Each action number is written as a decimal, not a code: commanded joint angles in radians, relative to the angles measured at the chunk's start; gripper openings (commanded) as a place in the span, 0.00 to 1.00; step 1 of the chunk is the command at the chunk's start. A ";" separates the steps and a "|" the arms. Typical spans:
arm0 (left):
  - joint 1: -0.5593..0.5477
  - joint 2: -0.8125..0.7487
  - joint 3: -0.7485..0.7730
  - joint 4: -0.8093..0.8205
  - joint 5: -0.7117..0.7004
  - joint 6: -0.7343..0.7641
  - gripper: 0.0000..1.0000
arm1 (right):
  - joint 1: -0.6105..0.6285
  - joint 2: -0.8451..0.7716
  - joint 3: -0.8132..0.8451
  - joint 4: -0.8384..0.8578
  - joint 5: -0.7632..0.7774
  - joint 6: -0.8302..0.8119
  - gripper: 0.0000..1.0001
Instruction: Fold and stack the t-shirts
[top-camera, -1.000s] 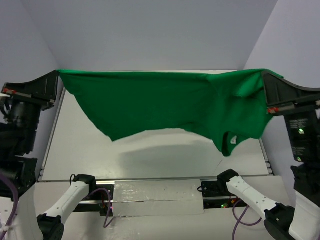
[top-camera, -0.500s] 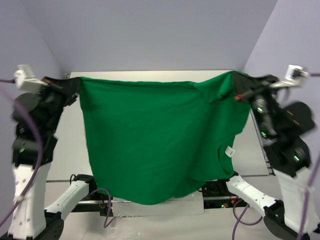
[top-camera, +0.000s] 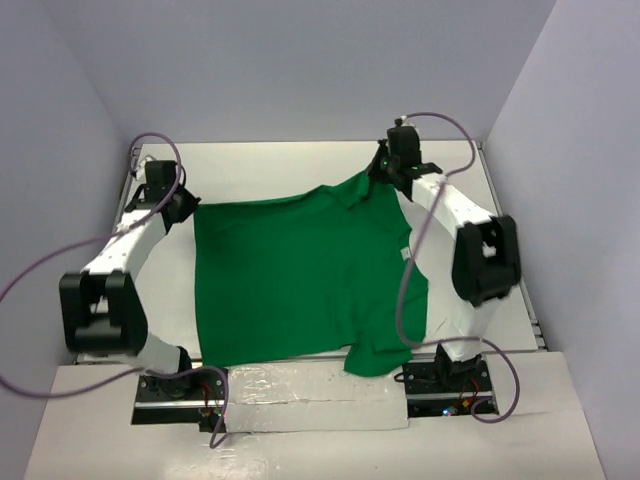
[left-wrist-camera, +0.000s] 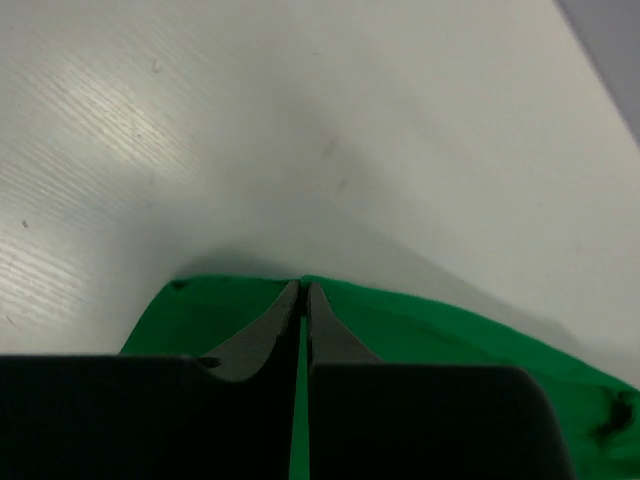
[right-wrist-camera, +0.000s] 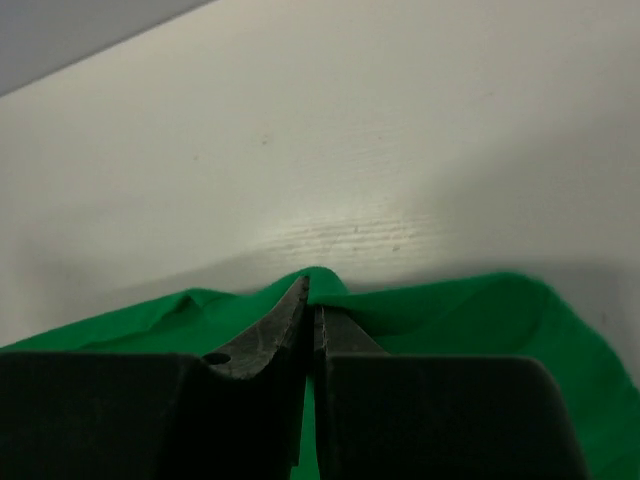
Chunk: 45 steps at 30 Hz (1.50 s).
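The green t-shirt (top-camera: 300, 280) is spread over the white table, its near edge hanging over the front. Its small white label (top-camera: 404, 251) shows near the right side. My left gripper (top-camera: 186, 209) is shut on the shirt's far left corner, above the table. In the left wrist view the jaws (left-wrist-camera: 303, 290) pinch the green cloth (left-wrist-camera: 420, 320). My right gripper (top-camera: 377, 176) is shut on the shirt's far right corner. In the right wrist view the jaws (right-wrist-camera: 311, 290) pinch a raised fold of the cloth (right-wrist-camera: 480, 310).
The white table (top-camera: 300, 165) extends beyond the shirt at the back. Purple walls stand close on the left, right and back. Purple cables (top-camera: 404, 290) loop over both arms. A taped strip (top-camera: 310, 385) runs along the front between the arm bases.
Both arms have swung the shirt from hanging high in the air down and away, and it now is spread over the table, its far edge still held up. Both grippers still hold its corners.
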<state>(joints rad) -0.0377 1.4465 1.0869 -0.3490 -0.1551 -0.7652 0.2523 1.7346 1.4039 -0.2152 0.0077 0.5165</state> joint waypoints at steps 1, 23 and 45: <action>0.059 0.160 0.114 0.101 0.009 0.001 0.10 | -0.008 0.246 0.211 0.129 -0.069 0.053 0.09; 0.180 0.395 0.284 0.090 0.103 0.016 0.10 | 0.001 0.554 0.612 0.017 -0.187 0.162 0.09; 0.180 0.010 -0.135 0.088 0.146 -0.007 0.10 | 0.004 0.027 -0.091 -0.048 -0.107 0.224 0.09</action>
<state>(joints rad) 0.1337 1.5056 1.0043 -0.2840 -0.0241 -0.7559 0.2508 1.8213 1.3841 -0.2279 -0.1440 0.7261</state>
